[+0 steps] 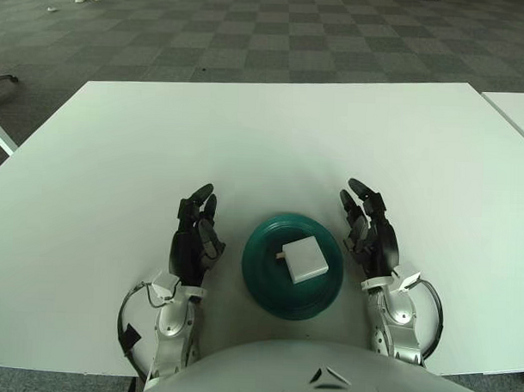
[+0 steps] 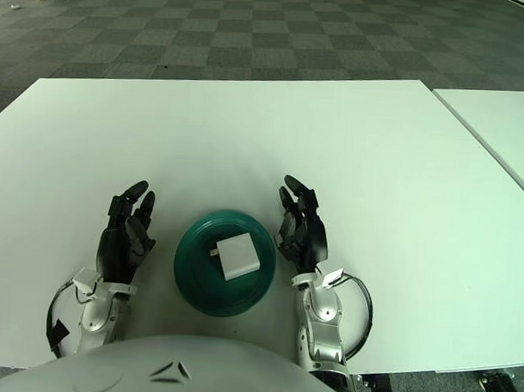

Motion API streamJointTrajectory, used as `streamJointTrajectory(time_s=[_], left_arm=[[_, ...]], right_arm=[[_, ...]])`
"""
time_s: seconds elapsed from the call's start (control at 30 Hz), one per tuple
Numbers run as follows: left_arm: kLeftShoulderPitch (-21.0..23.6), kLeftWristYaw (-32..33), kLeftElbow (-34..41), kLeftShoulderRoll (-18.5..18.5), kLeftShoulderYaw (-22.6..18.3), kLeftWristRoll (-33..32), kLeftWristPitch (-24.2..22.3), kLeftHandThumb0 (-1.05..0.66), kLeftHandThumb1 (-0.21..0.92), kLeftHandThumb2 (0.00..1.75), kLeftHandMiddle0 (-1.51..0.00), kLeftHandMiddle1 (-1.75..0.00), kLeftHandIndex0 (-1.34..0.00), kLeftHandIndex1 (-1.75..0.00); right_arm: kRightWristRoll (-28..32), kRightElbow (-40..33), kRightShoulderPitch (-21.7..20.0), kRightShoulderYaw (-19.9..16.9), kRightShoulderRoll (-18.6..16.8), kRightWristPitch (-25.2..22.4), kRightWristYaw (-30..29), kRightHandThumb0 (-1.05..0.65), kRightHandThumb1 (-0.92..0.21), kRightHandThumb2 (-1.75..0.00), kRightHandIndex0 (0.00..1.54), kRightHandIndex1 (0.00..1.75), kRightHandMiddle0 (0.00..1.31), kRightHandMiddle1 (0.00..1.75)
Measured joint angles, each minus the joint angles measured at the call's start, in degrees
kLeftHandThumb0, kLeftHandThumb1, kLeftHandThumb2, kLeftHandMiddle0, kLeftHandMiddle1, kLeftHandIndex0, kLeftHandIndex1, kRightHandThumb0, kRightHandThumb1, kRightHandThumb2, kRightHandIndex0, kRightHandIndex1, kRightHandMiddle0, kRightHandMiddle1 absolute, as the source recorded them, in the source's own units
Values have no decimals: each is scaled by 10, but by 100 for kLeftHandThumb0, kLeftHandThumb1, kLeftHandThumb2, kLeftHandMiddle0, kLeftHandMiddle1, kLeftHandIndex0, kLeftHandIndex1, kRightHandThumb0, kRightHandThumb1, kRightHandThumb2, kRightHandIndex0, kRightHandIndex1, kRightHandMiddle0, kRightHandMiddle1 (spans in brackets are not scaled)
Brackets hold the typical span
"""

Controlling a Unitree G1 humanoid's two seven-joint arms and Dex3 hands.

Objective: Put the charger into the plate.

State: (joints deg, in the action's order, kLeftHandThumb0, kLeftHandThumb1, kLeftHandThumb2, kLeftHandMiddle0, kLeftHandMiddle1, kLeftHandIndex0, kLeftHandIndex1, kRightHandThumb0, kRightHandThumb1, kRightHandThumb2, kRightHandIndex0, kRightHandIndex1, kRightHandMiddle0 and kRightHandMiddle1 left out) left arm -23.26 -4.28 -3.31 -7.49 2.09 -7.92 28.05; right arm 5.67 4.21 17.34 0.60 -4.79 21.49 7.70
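A white square charger [image 1: 304,259] is lying flat inside a dark green plate [image 1: 263,282], sitting a little toward the plate's right and far side, with a short stub poking out toward the left. The plate is resting near the front edge of a white table [image 1: 273,136]. The left hand [image 1: 194,237] is showing just to the left of the plate, its dark fingers [image 1: 199,198] loosely spread, pointing away from the robot and holding nothing; the charger is lying well clear of them, to their right. The right hand [image 1: 370,233] is showing just to the right of the plate, fingers [image 1: 362,193] likewise relaxed and apart, gripping nothing, with the charger to their left. Neither hand is touching the charger. Beyond the table, checkered carpet [image 1: 276,33] is covering the floor.
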Motion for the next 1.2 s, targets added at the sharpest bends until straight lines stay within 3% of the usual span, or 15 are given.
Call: streamJointTrajectory(time_s=[0.4, 0.6, 0.73, 1.0, 1.2], left_arm=[[-25, 6, 25, 0, 27, -6, -1, -89, 92, 98, -35, -9, 0, -87], [-73, 34, 69, -12, 48, -2, -21, -87, 92, 97, -37, -10, 0, -95], [-80, 63, 86, -11, 62, 19, -39, -88, 92, 97, -37, -9, 0, -97], [-95, 106, 104, -6, 79, 76, -50, -88, 92, 97, -28, -4, 0, -85], [-103, 114, 107, -4, 81, 108, -52, -88, 92, 101, -20, -1, 0, -65]], right_arm=[[2, -15, 15, -2, 2, -2, 0, -76, -92, -85, 30, 2, 0, 75], [3, -28, 29, -3, 3, -2, -1, -77, -92, -83, 31, 3, 0, 76], [4, -33, 34, -1, 4, -4, 1, -78, -92, -83, 31, 2, 0, 77], [7, -43, 45, -1, 4, -5, 2, -79, -92, -81, 30, 2, 0, 81], [7, -46, 47, -1, 5, -5, 2, -78, -92, -82, 28, 1, 0, 81]])
